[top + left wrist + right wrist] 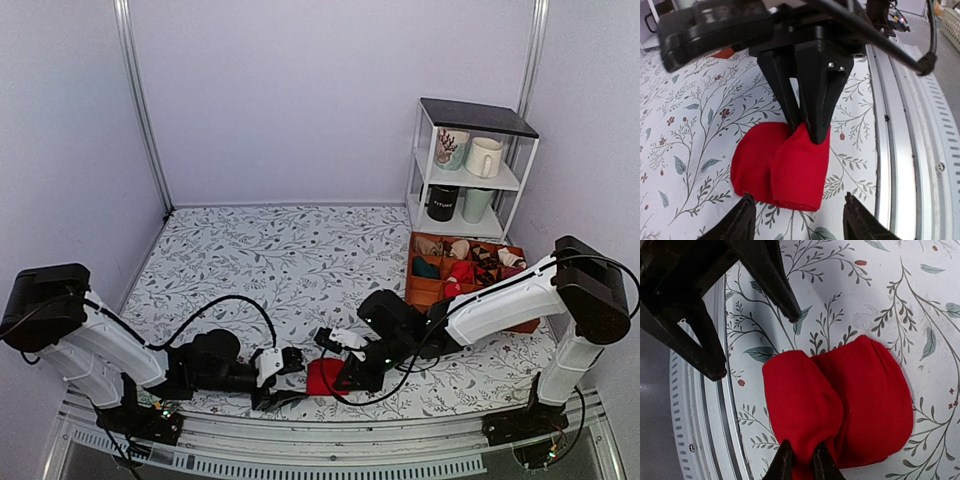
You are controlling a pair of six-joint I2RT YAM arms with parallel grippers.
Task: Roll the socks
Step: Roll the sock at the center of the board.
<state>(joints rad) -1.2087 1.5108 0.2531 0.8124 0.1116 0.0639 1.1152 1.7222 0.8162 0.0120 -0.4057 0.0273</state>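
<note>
The plain red socks (322, 377) lie folded in a short, half-rolled bundle on the floral table near its front edge. My right gripper (345, 378) is shut on a fold of the socks at one end; in the right wrist view its fingers (802, 461) pinch red fabric of the socks (860, 390). My left gripper (290, 385) is open on the other side. In the left wrist view its fingertips (801, 217) straddle the near end of the socks (785, 170) without touching. The right gripper (805, 131) shows opposite. No white mark is visible.
A brown divided tray (425, 292) with sock bundles stands at the right. A white shelf (470, 185) with mugs is behind it. The metal rail (350, 440) of the table's front edge runs just beside the socks.
</note>
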